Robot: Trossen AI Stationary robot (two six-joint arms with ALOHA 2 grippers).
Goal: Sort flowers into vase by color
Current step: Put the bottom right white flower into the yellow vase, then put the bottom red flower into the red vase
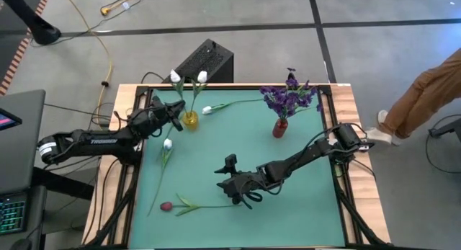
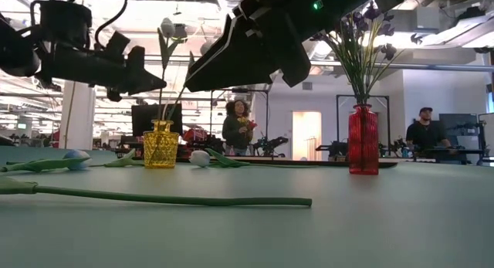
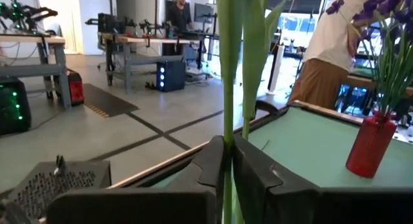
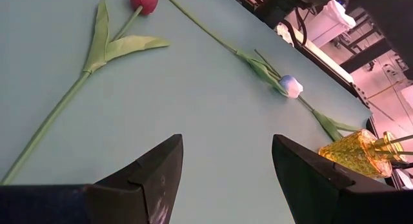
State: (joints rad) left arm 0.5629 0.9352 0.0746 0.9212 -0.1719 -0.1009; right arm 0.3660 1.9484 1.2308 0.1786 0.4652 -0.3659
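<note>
Nearest the low cam: a long green stem (image 2: 154, 197) lying flat across the mat, belonging to the red tulip (image 1: 166, 205) at the front-left of the table (image 1: 238, 156).

My right gripper (image 1: 243, 198) hangs well above the mat beside that stem's far end, fingers spread wide, nothing between them. Its wrist cam looks down on the red bloom, stem and leaves.

My left gripper (image 1: 175, 117) is up at the yellow vase (image 1: 189, 119), back-left of the mat, fingers pinched tight on a green stem (image 3: 227, 88) that stands upright between them. Two white tulips (image 1: 189, 77) rise from that vase.

Other flowers: one white tulip (image 1: 168, 144) lies on the mat just in front of the yellow vase, stem running toward the front-left. Another white tulip (image 1: 207, 110) lies right beside the vase, stem pointing to the purple spray (image 1: 289, 97), which sits in the red vase (image 1: 280, 127) back-right.

A person (image 1: 425, 91) stands off the table's right side; more people are in the room behind.
</note>
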